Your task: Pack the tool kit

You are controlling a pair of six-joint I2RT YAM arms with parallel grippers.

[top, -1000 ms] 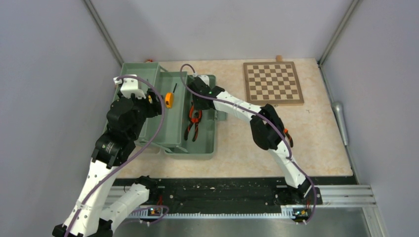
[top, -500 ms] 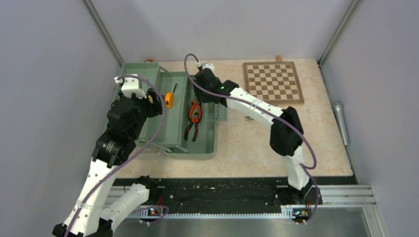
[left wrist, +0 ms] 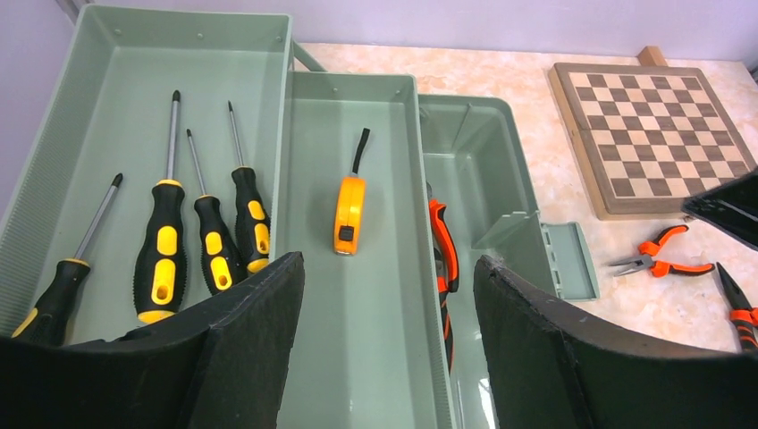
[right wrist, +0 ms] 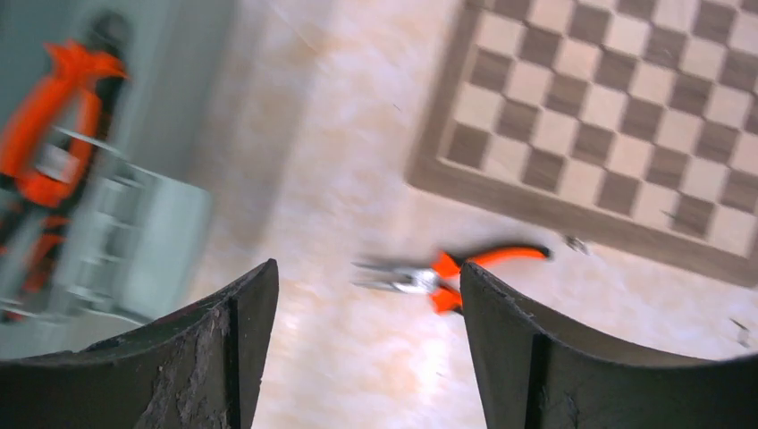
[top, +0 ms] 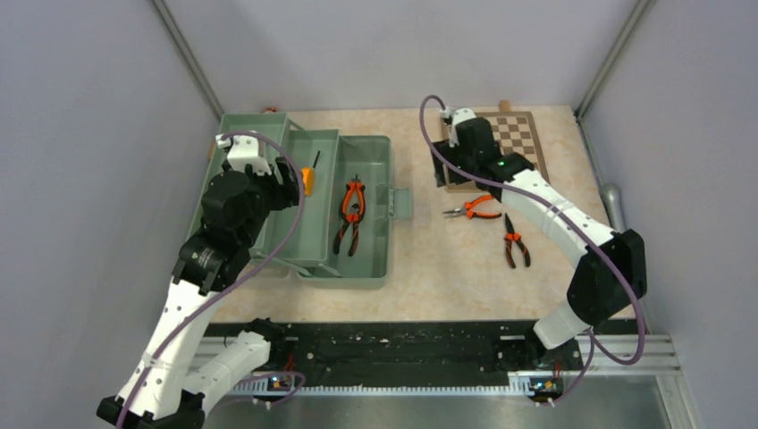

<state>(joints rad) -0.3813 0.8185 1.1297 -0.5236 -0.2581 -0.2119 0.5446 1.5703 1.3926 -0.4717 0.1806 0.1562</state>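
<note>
The pale-green toolbox [top: 366,259] stands open at the left, trays spread. Several yellow-black screwdrivers [left wrist: 161,259] lie in its left tray and the orange tape measure [left wrist: 349,214] in the middle tray. Two pairs of orange-handled pliers [top: 352,214] lie in the deep right compartment. Two more pliers [top: 474,209] [top: 513,241] lie on the table to the right of the box. My left gripper [left wrist: 389,277] hovers open over the middle tray, empty. My right gripper [right wrist: 368,277] hangs open and empty above the table, just short of the needle-nose pliers [right wrist: 447,268].
A wooden chessboard [top: 493,149] lies at the back right, close behind my right gripper. The toolbox latch [top: 400,204] juts toward the loose pliers. Grey walls close in the table on three sides.
My right arm has swung from over the toolbox to the table by the chessboard, and its jaws have opened. The pliers it was over stay in the box. The left arm has barely moved.
</note>
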